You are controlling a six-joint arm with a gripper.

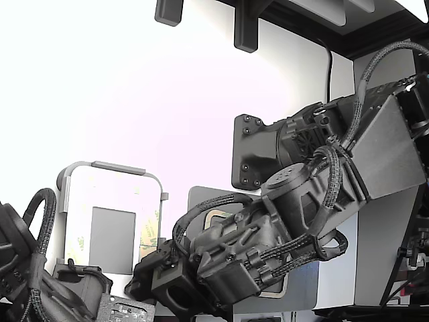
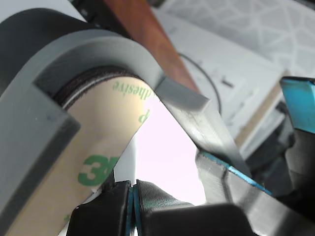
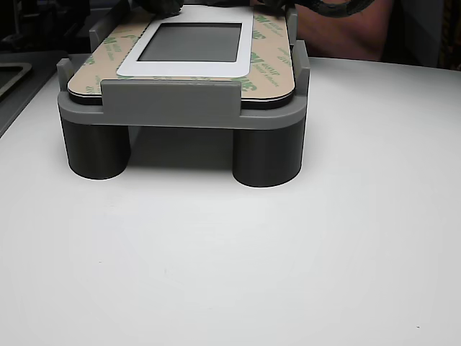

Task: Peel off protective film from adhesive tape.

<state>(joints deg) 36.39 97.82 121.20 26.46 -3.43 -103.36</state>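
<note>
Right now the pincer (image 2: 132,206) has its two dark jaws pressed together at the corner of the grey fixture (image 3: 180,115), whether any protective film (image 2: 103,152) is caught between them I cannot tell. That tan, green-printed liner curves along the fixture's rim. Outside, the arm (image 1: 295,201) reaches down steeply, wrist bent low over the white tabletop (image 3: 288,274).

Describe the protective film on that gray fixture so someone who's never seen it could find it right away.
Start at the gray fixture standing on round legs on the white table. A flat panel lies on top, and the protective film is the tan glossy border around its white frame. Only the film carries green printed logos.
</note>
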